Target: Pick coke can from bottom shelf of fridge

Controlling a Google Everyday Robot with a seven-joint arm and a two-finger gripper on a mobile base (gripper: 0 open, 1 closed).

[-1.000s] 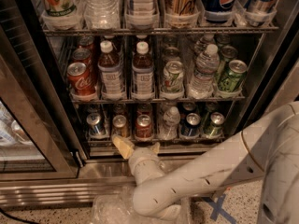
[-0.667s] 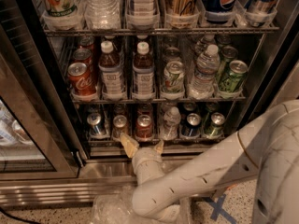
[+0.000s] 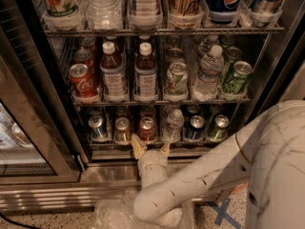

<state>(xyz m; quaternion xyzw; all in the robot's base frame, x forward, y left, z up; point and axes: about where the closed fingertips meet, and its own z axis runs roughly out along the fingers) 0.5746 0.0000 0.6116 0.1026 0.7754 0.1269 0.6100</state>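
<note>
The fridge (image 3: 114, 173) stands open with its dark racks in view. On the bottom shelf (image 3: 107, 145) the coke can (image 3: 147, 128), red with a silver top, stands third from the left, between a gold-brown can (image 3: 122, 130) and a small water bottle (image 3: 174, 123). My gripper (image 3: 151, 147) is open just in front of the shelf's rail, right below the coke can. Its two tan fingertips (image 3: 138, 146) point up on either side of the can's base and hold nothing. The white arm (image 3: 205, 175) comes in from the lower right.
A blue can (image 3: 97, 127) stands at the shelf's left, with another blue can (image 3: 194, 127) and a green can (image 3: 217, 126) at the right. The middle rack holds a second Coke can (image 3: 82, 80), bottles and green cans. The glass door (image 3: 28, 128) hangs open at left.
My gripper has moved right, from in front of the gold-brown can to in front of the red coke can, and in closer to the shelf rail. The cans have not moved.
</note>
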